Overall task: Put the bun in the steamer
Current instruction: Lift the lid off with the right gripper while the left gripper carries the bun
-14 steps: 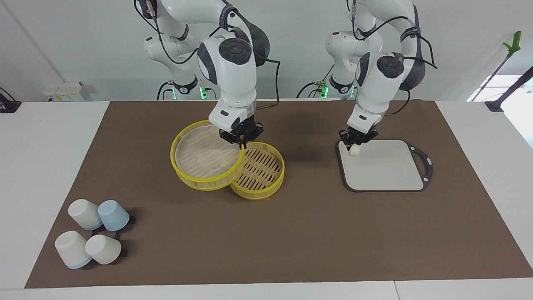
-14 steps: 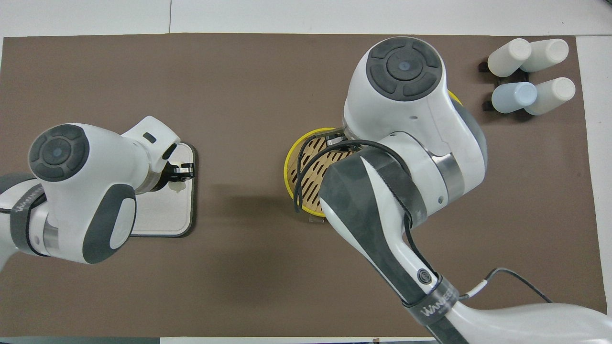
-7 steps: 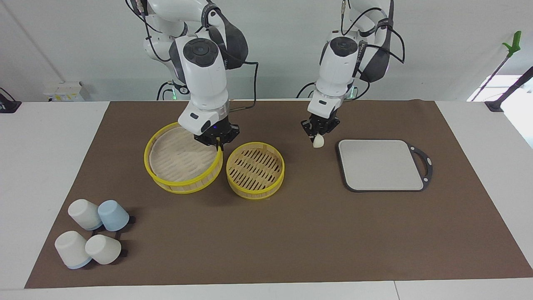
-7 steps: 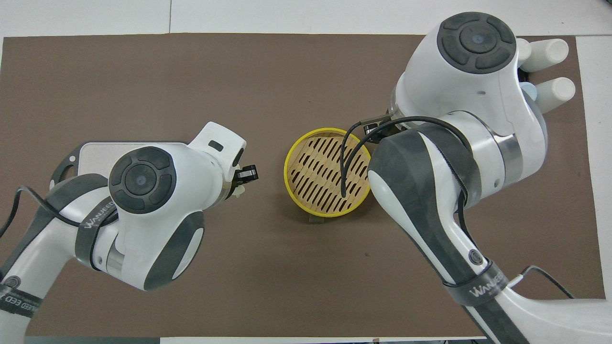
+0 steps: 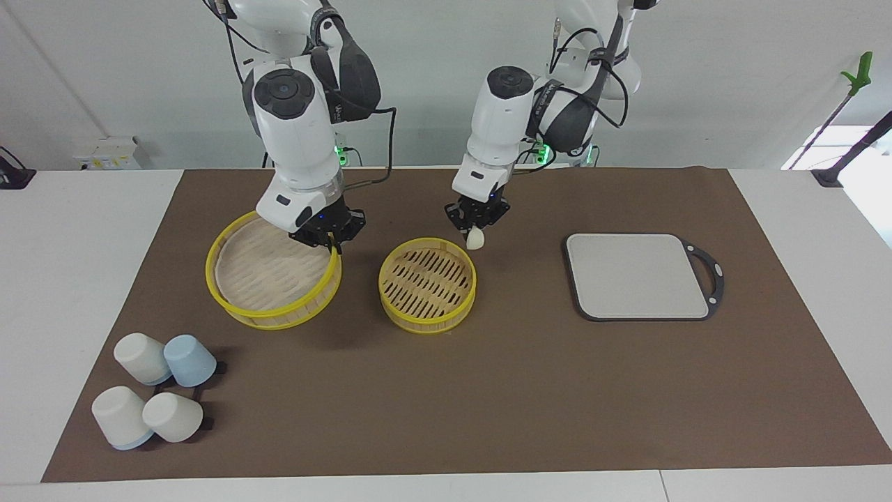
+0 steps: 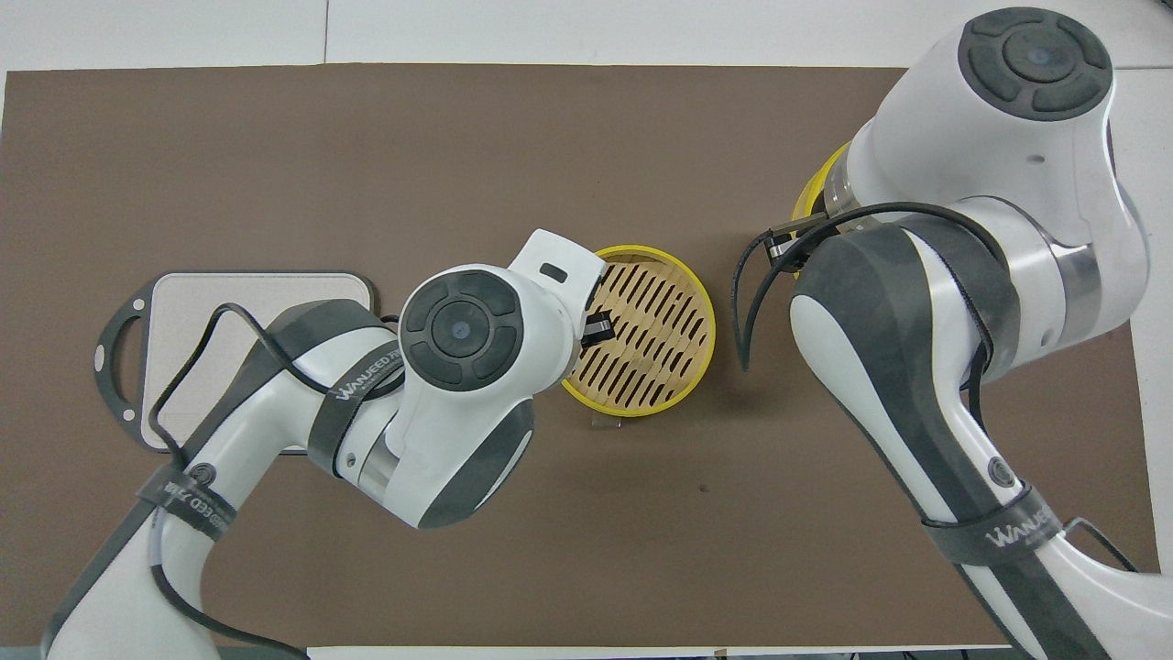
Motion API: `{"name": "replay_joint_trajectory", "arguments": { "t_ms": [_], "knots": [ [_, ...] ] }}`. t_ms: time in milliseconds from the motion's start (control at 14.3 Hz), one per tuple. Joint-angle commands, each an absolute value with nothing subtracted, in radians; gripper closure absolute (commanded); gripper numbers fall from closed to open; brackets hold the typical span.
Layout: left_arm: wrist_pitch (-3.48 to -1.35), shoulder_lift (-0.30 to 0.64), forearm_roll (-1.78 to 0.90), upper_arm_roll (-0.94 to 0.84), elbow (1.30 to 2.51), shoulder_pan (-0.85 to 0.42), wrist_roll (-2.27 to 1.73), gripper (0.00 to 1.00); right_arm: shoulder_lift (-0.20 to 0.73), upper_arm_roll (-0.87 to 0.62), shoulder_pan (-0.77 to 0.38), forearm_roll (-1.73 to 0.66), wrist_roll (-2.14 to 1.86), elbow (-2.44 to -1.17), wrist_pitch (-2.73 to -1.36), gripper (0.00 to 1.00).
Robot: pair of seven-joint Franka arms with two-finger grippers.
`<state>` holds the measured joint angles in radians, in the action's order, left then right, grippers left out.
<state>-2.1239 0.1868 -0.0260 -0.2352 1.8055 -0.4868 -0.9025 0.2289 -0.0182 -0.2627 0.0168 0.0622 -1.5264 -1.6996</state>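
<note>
While the right gripper (image 5: 333,242) clamps the steamer lid's (image 5: 272,279) rim, the left gripper (image 5: 477,226) pinches the bun (image 5: 475,239) over the steamer's (image 5: 426,284) edge

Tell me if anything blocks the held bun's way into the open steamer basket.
Nothing visible does. The left claw holds the small cream-white bun by the round yellow-rimmed bamboo steamer basket, which sits open; the right claw holds its woven lid aside.
</note>
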Motion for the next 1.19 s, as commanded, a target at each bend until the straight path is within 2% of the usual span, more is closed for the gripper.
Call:
{"name": "replay_joint_trajectory", "arguments": {
  "t_ms": [0, 140, 210, 1120],
  "knots": [
    [-2.092, 0.289, -0.022, -0.215, 1.694, -0.553, -0.930, 0.83, 0.196, -0.032, -0.216, -0.002, -0.004, -1.560, -1.709, 1.00],
    [-2.082, 0.395, 0.076, -0.216, 1.606, -0.595, -0.989, 0.83, 0.196, -0.032, -0.203, -0.006, -0.008, -1.562, -1.710, 1.00],
    [-2.095, 0.411, 0.103, -0.218, 1.595, -0.601, -0.991, 0.83, 0.196, -0.032, -0.204, -0.006, -0.008, -1.562, -1.710, 1.00],
    [-2.210, 0.488, 0.229, -0.219, 1.644, -0.604, -0.979, 0.82, 0.196, -0.032, -0.187, -0.034, -0.008, -1.562, -1.713, 1.00]
  ]
}}
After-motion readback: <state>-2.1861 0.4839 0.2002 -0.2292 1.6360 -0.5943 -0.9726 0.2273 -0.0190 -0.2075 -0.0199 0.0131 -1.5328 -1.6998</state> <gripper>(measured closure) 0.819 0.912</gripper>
